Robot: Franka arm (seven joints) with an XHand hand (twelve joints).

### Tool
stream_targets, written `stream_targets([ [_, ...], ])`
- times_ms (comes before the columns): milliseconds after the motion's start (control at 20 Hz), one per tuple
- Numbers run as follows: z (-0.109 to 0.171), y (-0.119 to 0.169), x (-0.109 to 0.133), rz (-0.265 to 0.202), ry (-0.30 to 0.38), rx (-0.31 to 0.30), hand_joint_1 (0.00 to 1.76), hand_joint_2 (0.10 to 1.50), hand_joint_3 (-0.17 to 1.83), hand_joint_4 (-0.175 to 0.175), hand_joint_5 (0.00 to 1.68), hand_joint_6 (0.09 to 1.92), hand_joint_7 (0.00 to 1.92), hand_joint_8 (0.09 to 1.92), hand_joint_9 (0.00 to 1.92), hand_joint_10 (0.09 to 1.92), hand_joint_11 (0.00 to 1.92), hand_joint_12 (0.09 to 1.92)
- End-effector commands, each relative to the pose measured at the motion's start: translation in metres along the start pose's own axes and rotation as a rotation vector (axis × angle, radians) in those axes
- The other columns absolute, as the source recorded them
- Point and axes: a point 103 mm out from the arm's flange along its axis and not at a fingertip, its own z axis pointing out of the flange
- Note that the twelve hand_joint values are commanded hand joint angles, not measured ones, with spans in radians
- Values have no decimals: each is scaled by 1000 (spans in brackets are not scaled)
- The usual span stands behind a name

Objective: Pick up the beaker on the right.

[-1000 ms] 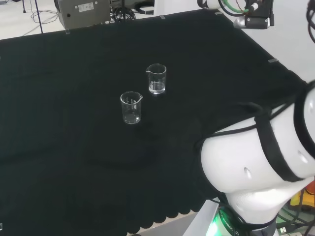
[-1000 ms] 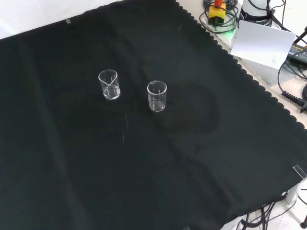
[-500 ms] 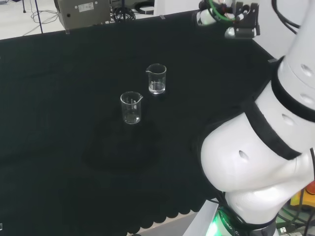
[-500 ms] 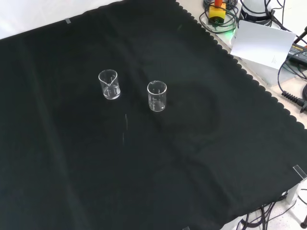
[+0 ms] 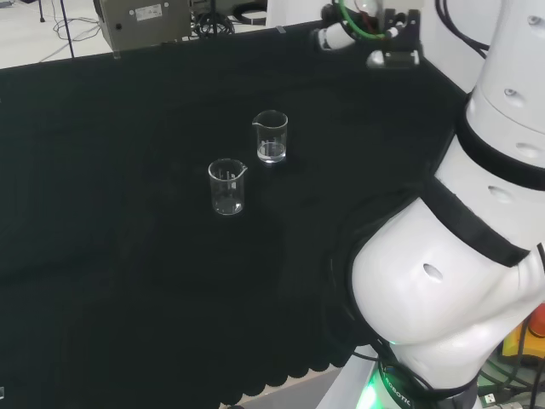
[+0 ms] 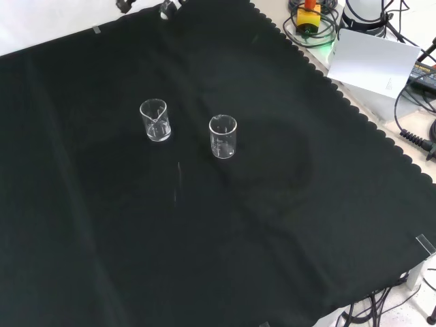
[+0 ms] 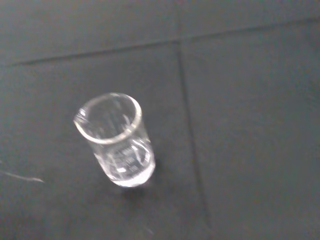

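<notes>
Standing upright, two beakers, apart, black cloth around

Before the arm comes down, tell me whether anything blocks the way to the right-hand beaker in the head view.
Nothing visible does. The right beaker stands apart from the other beaker, with bare black cloth between it and the arm.

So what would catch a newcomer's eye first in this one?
Two small clear glass beakers stand upright and apart near the middle of the black cloth, nothing else on it. In the head view, the arm's big white links loom at the right.
</notes>
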Motion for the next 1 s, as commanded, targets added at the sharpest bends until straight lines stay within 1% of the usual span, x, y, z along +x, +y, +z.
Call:
stream_targets([
  [50,85,87,-5,-21,132,-4,447,1011,246,-38,321,87,140,656,296,715,63,1419],
  [250,104,96,-10,-23,161,16,482,981,242,-36,326,87,140,659,309,715,68,1419],
  [350,112,98,-10,-25,197,27,501,966,240,-36,329,87,141,660,315,715,72,1419],
  [450,119,101,-11,-44,224,33,532,937,234,-35,331,87,141,662,321,714,76,1419],
  [550,127,103,-11,-62,277,49,564,902,225,-33,331,87,143,663,324,712,78,1418],
  [600,131,103,-8,-85,311,56,582,879,218,-32,330,87,143,663,322,710,75,1417],
  [700,137,103,-7,-126,337,61,610,841,207,-29,328,87,141,662,316,705,65,1416],
  [850,143,101,-13,-179,351,60,635,803,199,-24,323,87,138,659,313,701,55,1419],
  [900,144,100,-14,-192,356,44,643,793,197,-23,325,87,143,659,322,703,52,1420],
  [1000,148,98,-15,-227,361,40,660,767,212,-21,345,87,183,658,360,689,49,1429],
])
